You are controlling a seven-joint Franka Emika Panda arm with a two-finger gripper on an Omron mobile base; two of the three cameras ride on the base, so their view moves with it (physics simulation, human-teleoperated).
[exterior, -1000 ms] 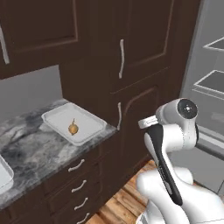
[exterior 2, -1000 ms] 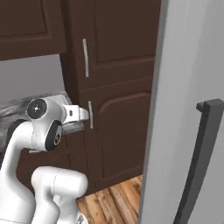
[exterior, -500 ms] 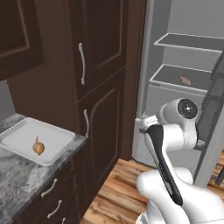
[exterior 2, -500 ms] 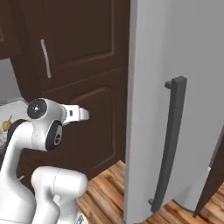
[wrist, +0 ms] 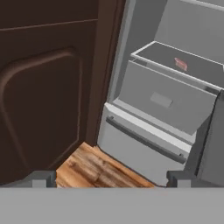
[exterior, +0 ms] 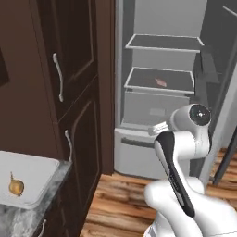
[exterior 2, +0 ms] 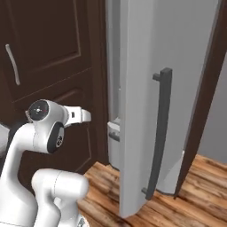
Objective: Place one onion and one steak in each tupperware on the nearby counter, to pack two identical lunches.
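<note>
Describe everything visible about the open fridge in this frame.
The fridge is pale grey and stands right of the dark brown cabinets, its door swung wide open, with a dark vertical bar handle on the door's outer face. Inside are two flat shelves above a closed drawer and a lower compartment. A small reddish piece, likely the steak, lies on the lower shelf. It rests on the wooden floor; the robot does not touch it.
</note>
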